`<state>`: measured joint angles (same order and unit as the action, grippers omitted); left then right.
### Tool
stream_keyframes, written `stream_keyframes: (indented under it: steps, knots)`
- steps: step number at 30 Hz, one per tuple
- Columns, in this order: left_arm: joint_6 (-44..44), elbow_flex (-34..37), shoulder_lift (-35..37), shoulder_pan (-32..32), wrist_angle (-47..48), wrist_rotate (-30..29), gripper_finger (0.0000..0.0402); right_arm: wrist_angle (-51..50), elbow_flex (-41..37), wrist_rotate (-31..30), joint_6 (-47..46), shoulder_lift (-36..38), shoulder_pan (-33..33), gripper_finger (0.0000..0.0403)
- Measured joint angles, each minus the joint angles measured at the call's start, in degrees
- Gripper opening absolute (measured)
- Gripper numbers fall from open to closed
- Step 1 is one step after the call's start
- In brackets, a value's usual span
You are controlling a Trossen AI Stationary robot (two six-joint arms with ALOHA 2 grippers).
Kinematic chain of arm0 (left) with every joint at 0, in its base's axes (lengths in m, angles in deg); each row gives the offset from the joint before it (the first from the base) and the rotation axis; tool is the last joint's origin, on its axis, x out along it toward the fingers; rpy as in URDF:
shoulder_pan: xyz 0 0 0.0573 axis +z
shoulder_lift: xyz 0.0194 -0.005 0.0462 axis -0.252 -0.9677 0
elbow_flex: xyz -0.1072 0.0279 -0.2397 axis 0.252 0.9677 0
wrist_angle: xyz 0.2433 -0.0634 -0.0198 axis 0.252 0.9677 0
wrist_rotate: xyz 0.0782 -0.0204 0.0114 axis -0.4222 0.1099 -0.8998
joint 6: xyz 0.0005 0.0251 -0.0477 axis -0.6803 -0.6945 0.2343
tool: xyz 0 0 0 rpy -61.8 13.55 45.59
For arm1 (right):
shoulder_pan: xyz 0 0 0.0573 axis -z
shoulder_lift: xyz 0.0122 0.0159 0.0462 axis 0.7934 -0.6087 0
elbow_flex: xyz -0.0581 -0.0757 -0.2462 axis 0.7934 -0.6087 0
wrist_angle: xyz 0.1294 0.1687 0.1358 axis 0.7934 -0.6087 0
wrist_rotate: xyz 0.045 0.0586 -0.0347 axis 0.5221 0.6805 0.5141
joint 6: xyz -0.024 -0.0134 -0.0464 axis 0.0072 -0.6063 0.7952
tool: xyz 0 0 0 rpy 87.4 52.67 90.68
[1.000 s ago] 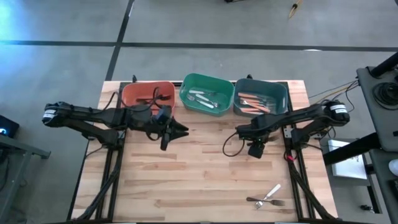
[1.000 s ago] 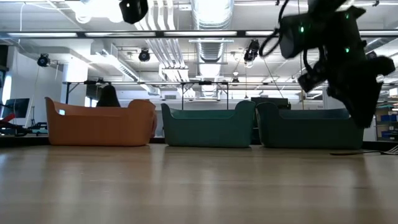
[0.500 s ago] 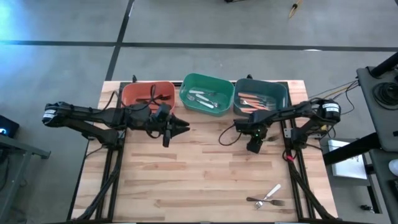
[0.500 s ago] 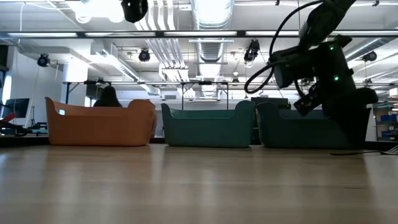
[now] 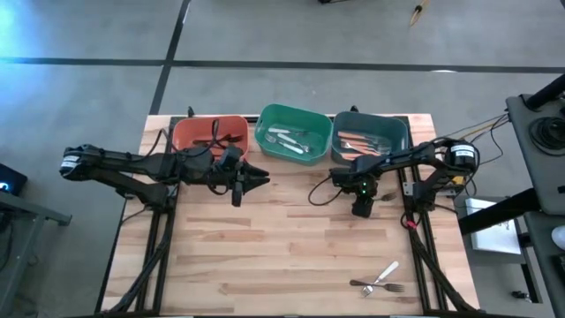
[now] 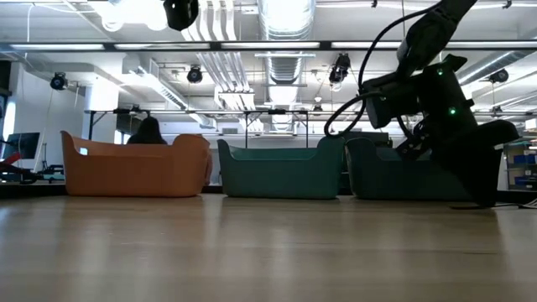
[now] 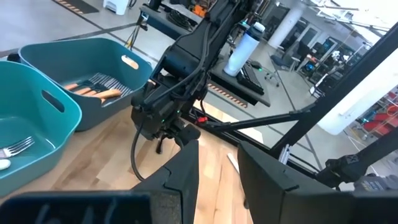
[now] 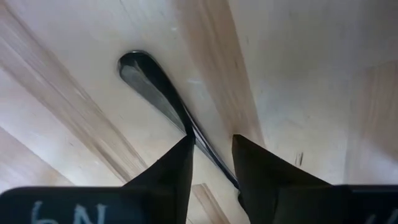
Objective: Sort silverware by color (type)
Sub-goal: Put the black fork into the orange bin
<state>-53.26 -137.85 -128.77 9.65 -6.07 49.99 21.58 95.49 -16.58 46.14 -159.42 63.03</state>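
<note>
A black-handled fork [image 8: 152, 84] lies flat on the wooden table. My right gripper [image 8: 211, 163] points down over it near the teal bin [image 5: 397, 132], open by a narrow gap, with one finger on each side of the fork's thin neck. It reaches table height in the low view [image 6: 485, 200]. My left gripper [image 5: 256, 181] hovers open and empty in front of the red-orange bin [image 5: 190, 132]. White-handled forks [image 5: 287, 140] lie in the green bin [image 5: 265, 119], and orange-handled forks [image 5: 360, 146] in the teal bin. Two more forks [image 5: 380, 281] lie near the table's near right corner. My right gripper comes from above, fingers pointing down, and straddles the thin neck [image 8: 202, 144] of the black fork, which runs slantwise through the gap. The fork lies flat on the table. I cannot tell whether the fingers [image 8: 177, 168] touch it.
The three bins stand side by side along the table's far edge. Bare wood fills the middle and near left of the table [image 5: 247, 256]. A loose cable [image 5: 320, 196] loops beside the right gripper. A person [image 6: 148, 130] sits far behind the red-orange bin.
My right gripper has come down a few centimetres to the table top and tipped more steeply downward, while that arm's elbow swung toward the far edge. The gripper stayed over nearly the same spot of the table.
</note>
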Motion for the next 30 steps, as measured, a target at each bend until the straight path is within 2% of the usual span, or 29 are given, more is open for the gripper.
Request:
stream_keyframes:
  steps: [5, 14, 30]
  knots:
    - [-0.01, 0.00, 0.00, 0.00, 0.00, -0.67, 0.0094, 0.93, 1.74, -0.24, 0.25, 1.40, -0.03, 0.0086]
    - [0.32, 0.00, 0.00, -0.07, -0.13, -1.17, 0.0094, 14.37, 4.10, -0.73, -1.59, 1.50, -0.03, 0.0079]
    - [1.07, 0.00, 0.00, -0.26, -0.26, -1.11, 0.0094, 4.05, 11.32, -0.51, 3.51, 1.47, -0.03, 0.0084]
